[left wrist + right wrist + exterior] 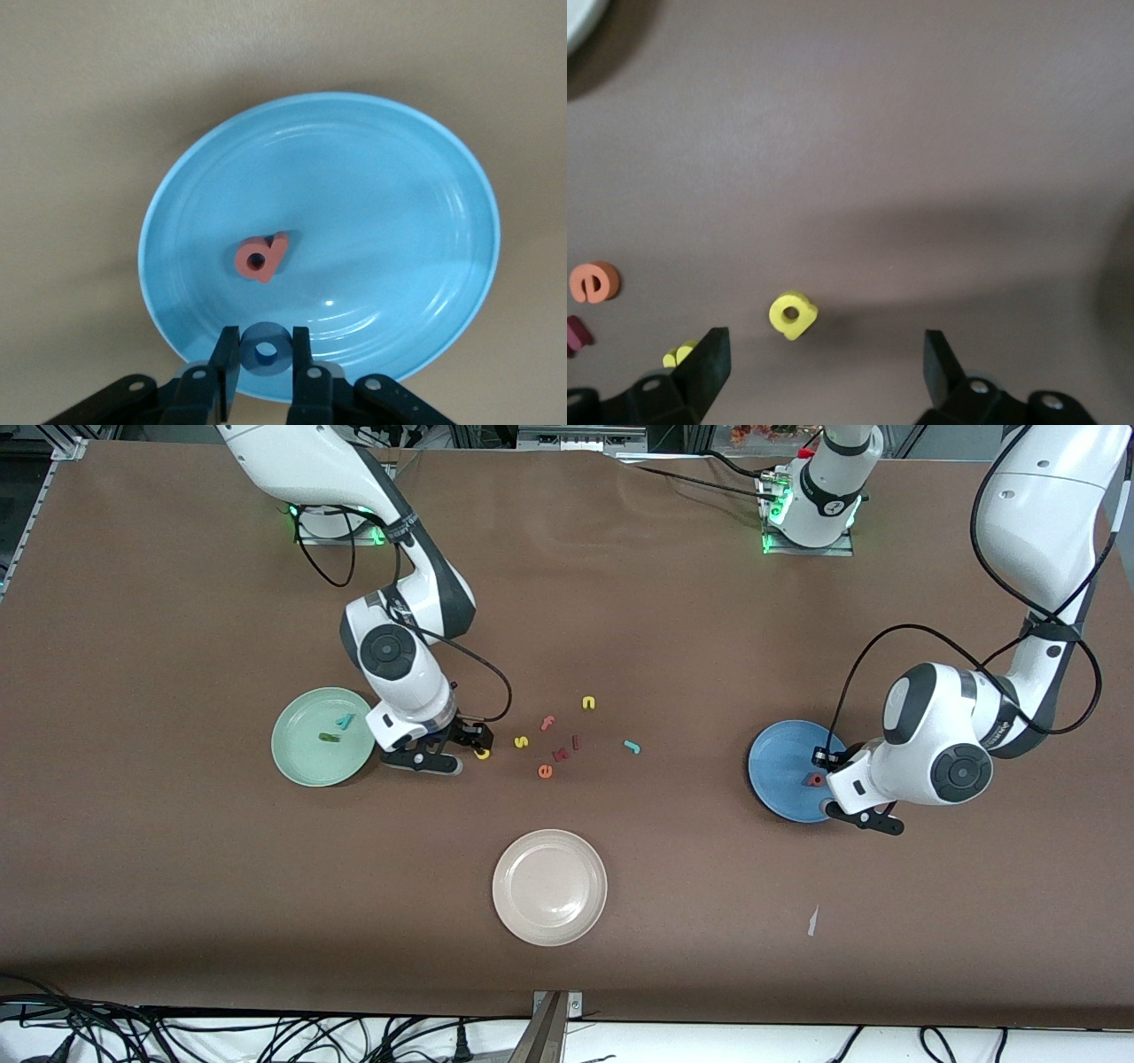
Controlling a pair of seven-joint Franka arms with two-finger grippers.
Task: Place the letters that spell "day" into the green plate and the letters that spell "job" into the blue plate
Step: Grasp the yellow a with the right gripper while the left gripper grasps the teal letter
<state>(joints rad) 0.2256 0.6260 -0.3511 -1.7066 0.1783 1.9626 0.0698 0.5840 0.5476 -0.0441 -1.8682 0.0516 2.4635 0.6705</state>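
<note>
Pale green plate [306, 766] holds green "d" [330, 738] and cyan "y" [345, 721]; right tool [824, 367] gapes wide over yellow "a" [792, 315]. Left tool [264, 376] pinches blue ring "o" [266, 347] over blue plate [416, 177] beside red "b" [261, 258]; teal "j" [632, 747] remains.

We list: blue plate [399, 177] on the tan table [71, 88]; red-pink "b" [260, 258] lying in it; blue ring "o" [266, 350] clamped between the left gripper [266, 363] fingers, over the plate's rim.

Right gripper [824, 354] wide open, left gripper [266, 359] clamped.
</note>
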